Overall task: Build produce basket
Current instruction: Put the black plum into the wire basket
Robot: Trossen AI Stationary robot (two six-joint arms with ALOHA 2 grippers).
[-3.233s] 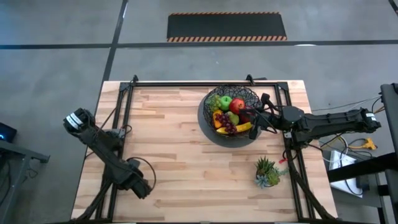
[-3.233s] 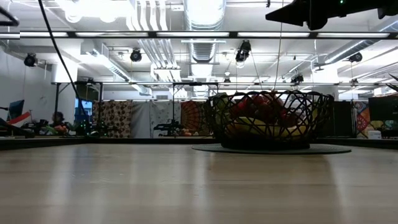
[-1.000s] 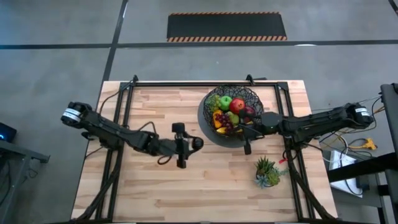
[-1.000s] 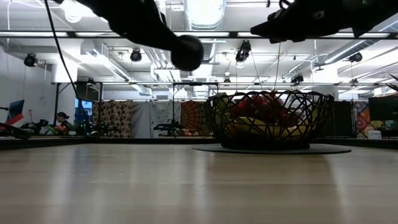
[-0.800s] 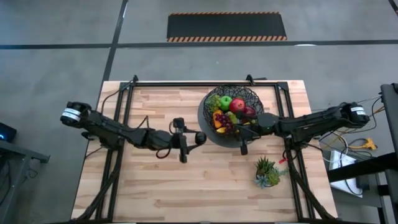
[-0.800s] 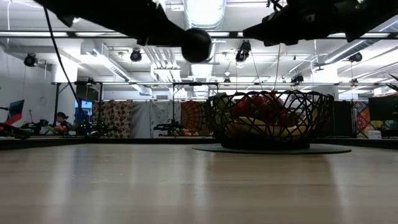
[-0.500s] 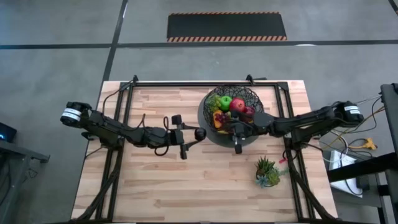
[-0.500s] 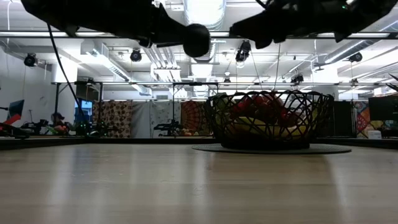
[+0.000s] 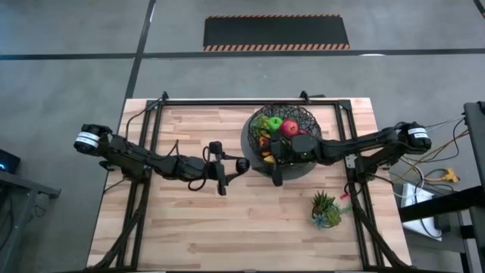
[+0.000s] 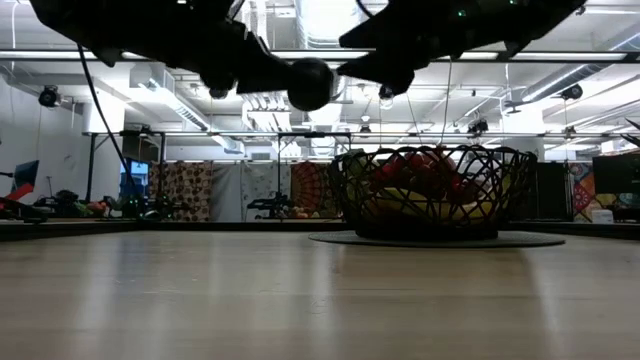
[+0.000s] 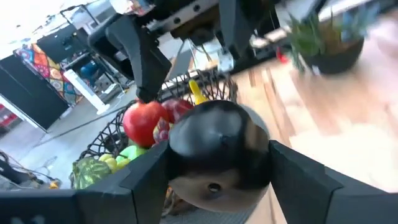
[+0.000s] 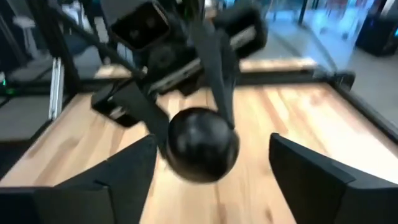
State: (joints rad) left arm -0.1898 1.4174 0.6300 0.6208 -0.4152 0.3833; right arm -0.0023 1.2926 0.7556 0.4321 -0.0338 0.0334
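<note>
Produce [image 9: 279, 130] sits piled in the black wire basket [image 9: 305, 118] toward the far right part of the wooden table [image 9: 189, 220]: a red apple [image 9: 289, 128], a green apple [image 9: 274, 124], green grapes [image 9: 261, 123] and something orange and yellow at the near left inside the rim. In the left wrist view a red apple, yellow-green fruit, grapes and the tip of a banana [image 11: 196, 92] show through the wire.

Reaching in from the table's left side, the left gripper [image 9: 226, 171] is closed on a round black ball [image 9: 242, 164] held above the wood just left of the basket, clear of the tabletop in the low view. Its two dark fingers [image 11: 144, 176] press the ball's sides in the left wrist view.

Coming from the right across the basket's near edge, the right gripper [image 9: 276, 163] has its fingers [image 12: 118, 169] spread wide with nothing between them. It faces the ball, which hangs just ahead of it in the right wrist view.

A small spiky green potted plant [image 9: 326, 208] stands on the table nearer the front, well apart from the basket.
</note>
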